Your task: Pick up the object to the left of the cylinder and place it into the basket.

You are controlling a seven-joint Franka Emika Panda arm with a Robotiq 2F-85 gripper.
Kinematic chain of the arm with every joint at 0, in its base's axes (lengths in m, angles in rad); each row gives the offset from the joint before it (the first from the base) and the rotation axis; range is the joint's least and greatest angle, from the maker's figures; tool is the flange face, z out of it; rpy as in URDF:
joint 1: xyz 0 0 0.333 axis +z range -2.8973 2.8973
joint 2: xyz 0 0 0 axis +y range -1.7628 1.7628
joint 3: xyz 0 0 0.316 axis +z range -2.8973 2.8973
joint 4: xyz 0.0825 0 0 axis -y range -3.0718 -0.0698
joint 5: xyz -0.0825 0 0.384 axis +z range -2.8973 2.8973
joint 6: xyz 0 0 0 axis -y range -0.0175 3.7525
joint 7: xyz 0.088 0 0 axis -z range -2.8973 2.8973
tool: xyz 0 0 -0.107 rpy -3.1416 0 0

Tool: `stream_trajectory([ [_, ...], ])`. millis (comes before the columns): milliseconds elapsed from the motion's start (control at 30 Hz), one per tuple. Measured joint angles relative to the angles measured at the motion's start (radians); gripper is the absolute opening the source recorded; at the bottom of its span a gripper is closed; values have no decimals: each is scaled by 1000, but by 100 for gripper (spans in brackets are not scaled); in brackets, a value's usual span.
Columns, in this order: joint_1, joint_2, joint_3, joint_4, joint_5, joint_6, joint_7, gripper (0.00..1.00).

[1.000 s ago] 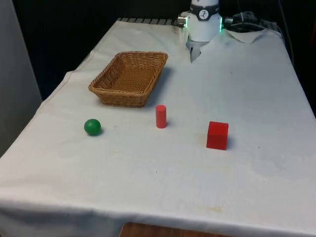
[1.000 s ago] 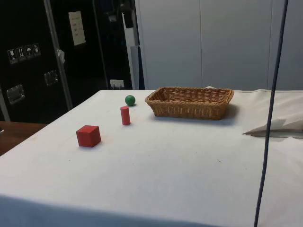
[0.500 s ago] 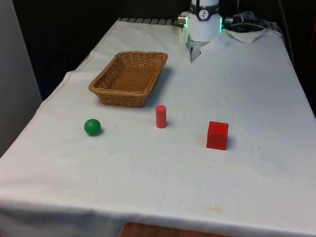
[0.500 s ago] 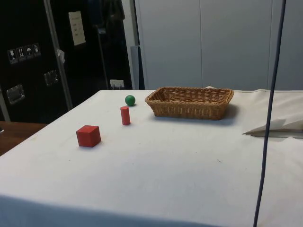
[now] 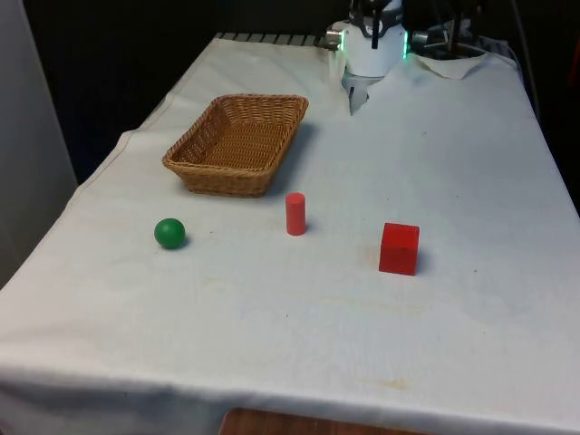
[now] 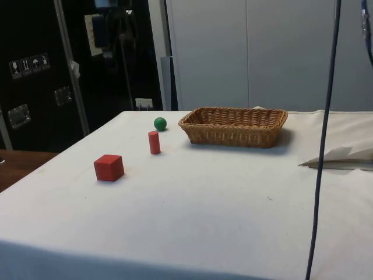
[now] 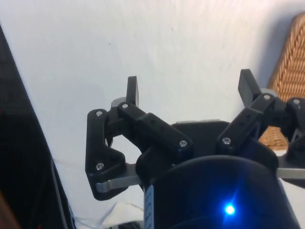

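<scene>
Four things sit on the desk (image 5: pixel 471 172): one green ball (image 5: pixel 169 233), one red cylinder (image 5: pixel 295 214), one red cube (image 5: pixel 399 248), one wicker basket (image 5: pixel 237 143). The fingers (image 7: pixel 132 90) are spread and empty above white cloth, basket edge just beside them; the ball lies well apart from them.

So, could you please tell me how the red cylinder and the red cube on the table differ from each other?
The red cylinder is round-sided, standing upright on its end; the red cube is flat-faced with square edges. The cylinder is slimmer, the cube bulkier. The cylinder stands nearer the basket, with the green ball to the front view's left; the cube sits to the front view's right. Both are red and rest on the white cloth, untouched.
</scene>
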Motion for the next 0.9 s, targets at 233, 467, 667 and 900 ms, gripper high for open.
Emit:
stream_trajectory([
  [233, 1, 44, 19, 8, 4, 55, 17, 100],
  [467, 1, 80, 31, 10, 7, 102, 26, 100],
  [667, 1, 117, 41, 10, 12, 151, 32, 100],
  [900, 1, 153, 56, 11, 14, 198, 46, 100],
])
